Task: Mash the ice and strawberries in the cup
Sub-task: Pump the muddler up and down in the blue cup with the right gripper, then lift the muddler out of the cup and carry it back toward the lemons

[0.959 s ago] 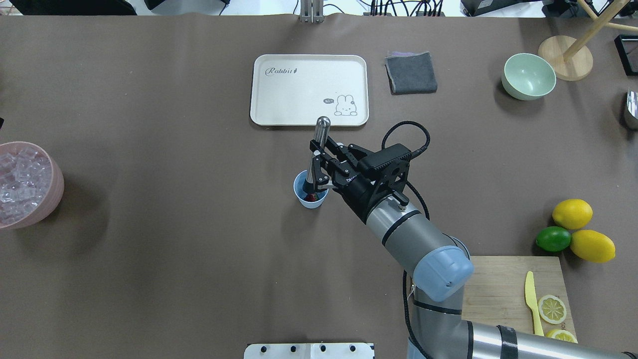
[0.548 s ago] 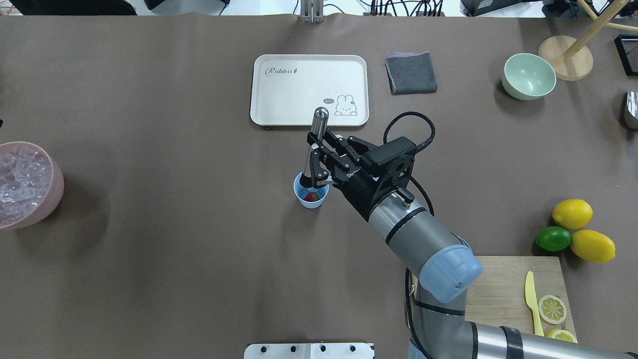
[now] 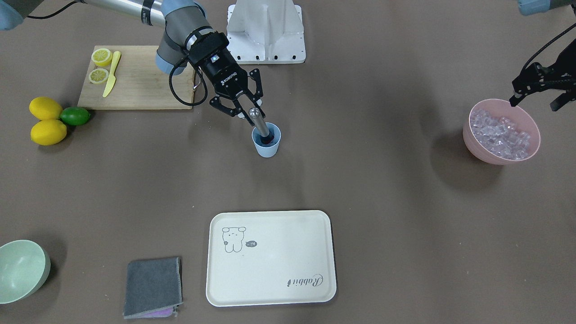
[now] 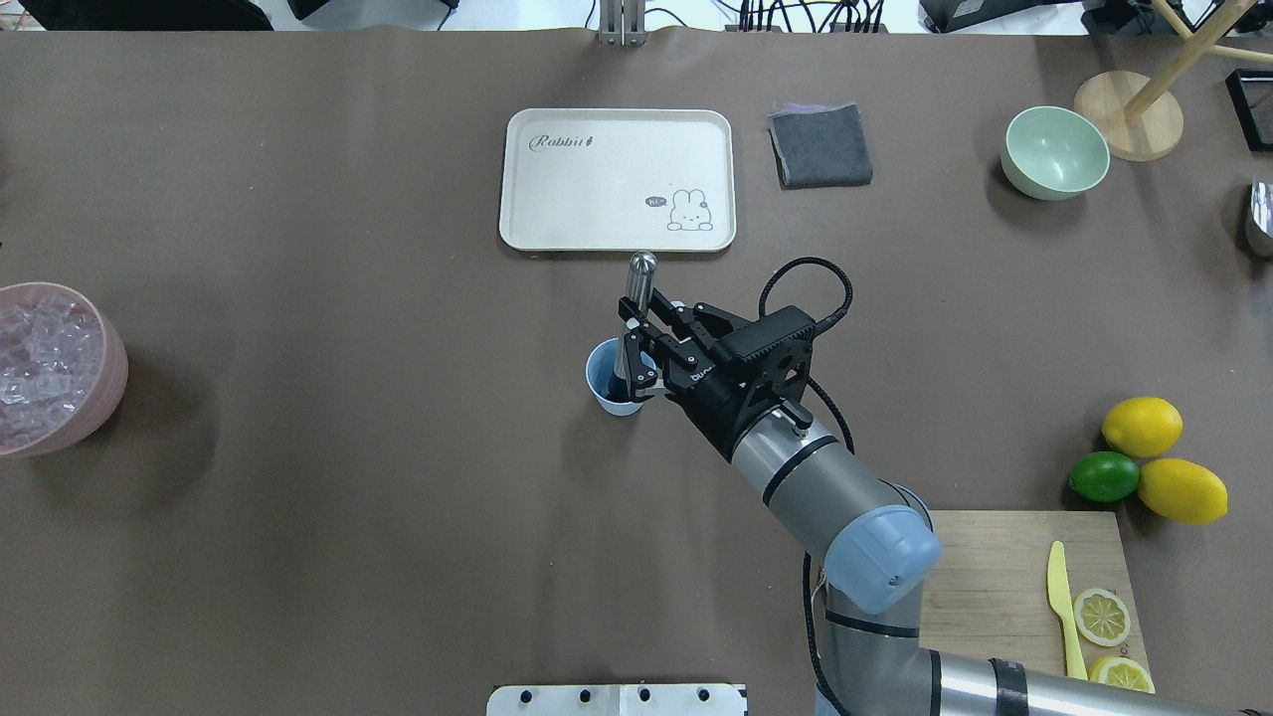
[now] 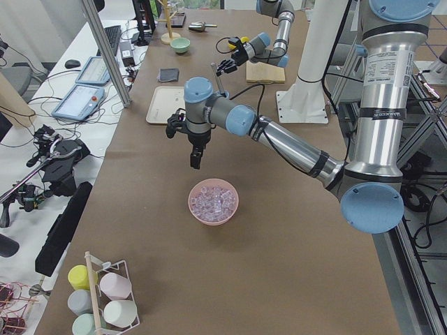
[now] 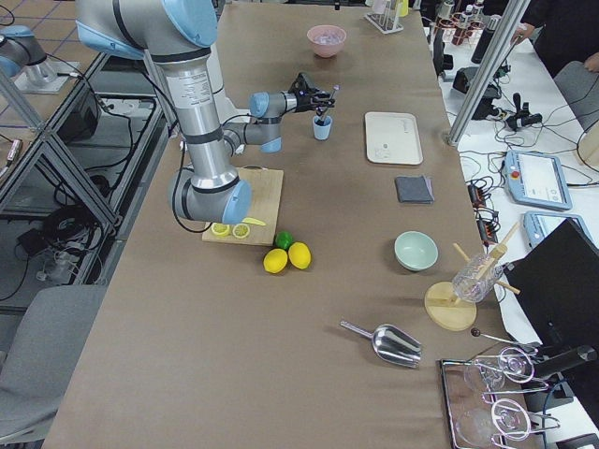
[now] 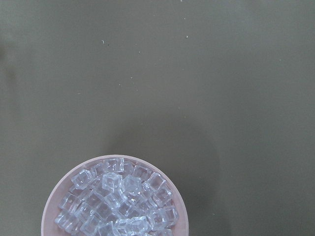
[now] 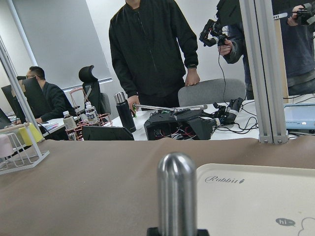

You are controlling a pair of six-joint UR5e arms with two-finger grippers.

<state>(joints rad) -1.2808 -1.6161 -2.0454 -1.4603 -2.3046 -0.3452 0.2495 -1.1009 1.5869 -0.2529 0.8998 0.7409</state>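
Overhead exterior showed your right end effector pinching the muddler, tip inside the cup. Pressing straight down would have kept that cup upright.

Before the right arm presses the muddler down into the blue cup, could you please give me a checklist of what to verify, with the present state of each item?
1. Grip: the right tool is shut on the muddler: ok.
2. The muddler's lower end is inside the cup: ok.
3. The cup stands upright on the table: ok.
4. Contents of the cup: red fruit; the muddler and shadow mostly hide it.
5. The left tool is far from the cup, near the pink bowl of ice: ok.
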